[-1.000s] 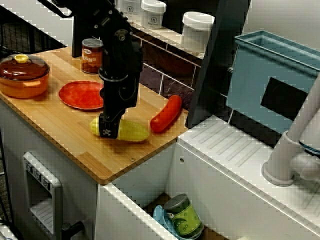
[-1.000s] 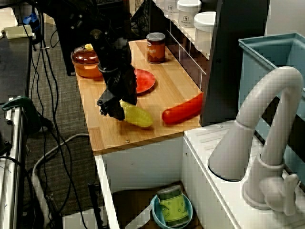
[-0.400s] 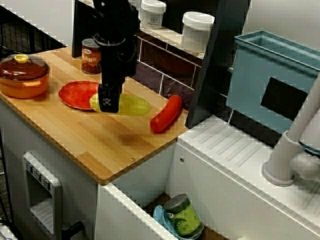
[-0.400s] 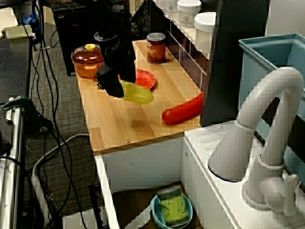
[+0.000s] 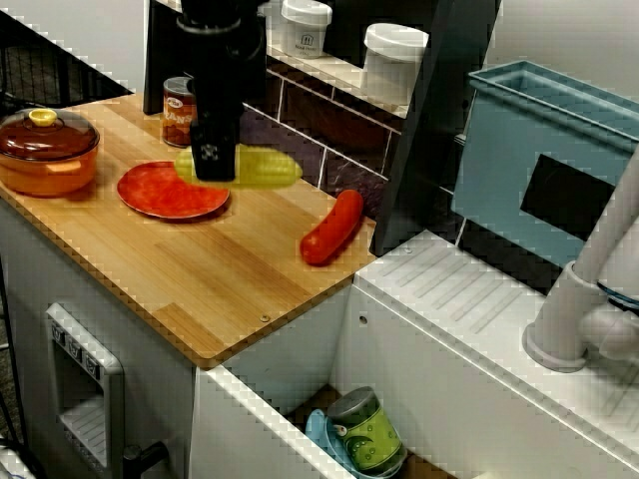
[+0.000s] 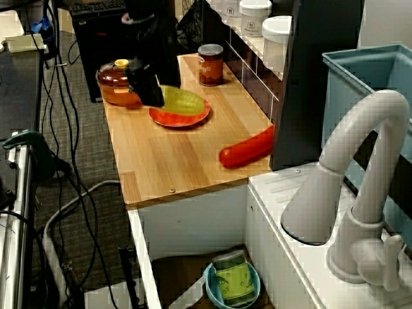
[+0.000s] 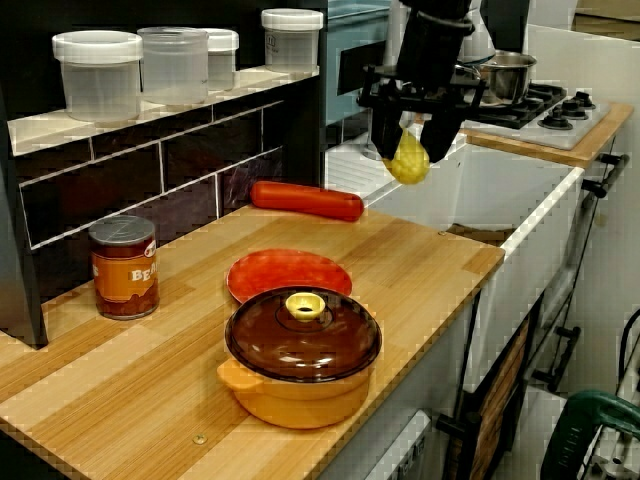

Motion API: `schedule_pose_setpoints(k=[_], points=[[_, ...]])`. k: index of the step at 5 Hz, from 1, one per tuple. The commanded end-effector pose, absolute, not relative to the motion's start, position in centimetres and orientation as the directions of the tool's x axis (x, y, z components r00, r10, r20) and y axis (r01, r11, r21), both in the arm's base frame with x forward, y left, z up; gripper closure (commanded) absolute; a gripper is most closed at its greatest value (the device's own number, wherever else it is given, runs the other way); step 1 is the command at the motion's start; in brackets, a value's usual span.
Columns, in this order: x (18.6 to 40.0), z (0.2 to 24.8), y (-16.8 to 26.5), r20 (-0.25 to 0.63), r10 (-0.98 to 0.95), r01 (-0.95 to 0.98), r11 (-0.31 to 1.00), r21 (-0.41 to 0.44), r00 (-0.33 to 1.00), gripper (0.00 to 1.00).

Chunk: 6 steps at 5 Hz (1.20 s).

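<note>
My gripper is shut on one end of a yellow corn cob, which hangs level in the air. In the view from the counter's front the cob shows in front of the right edge of a red plate. In the view from the sink side the gripper holds the cob in front of the plate. From the pot end, the cob points at the camera below the gripper. A long red sausage lies on the wooden counter to the right.
An orange pot with a brown lid stands left of the plate, a red can behind it. White jars sit on the shelf. A sink, tap and blue rack lie right. A green cup sits below.
The gripper lifted the corn cob off the counter almost straight up, from beside the sausage. The sausage stayed put.
</note>
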State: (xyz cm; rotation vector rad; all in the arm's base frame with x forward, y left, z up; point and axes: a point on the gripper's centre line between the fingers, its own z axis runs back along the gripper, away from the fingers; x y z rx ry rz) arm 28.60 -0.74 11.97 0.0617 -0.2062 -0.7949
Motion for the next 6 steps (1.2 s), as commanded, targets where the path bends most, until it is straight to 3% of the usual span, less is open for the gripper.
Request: schedule_pose_setpoints(k=[1,4,6], points=[[29.1,16.1,0.5,0.225,-0.706,0.686,0.707,0.171,0.672,1.00],[27.9,19.1,2.1,0.263,-0.699,0.690,0.710,0.143,0.665,1.00],[28.4,20.6,2.9,0.276,-0.687,0.684,0.719,0.123,0.672,1.00]])
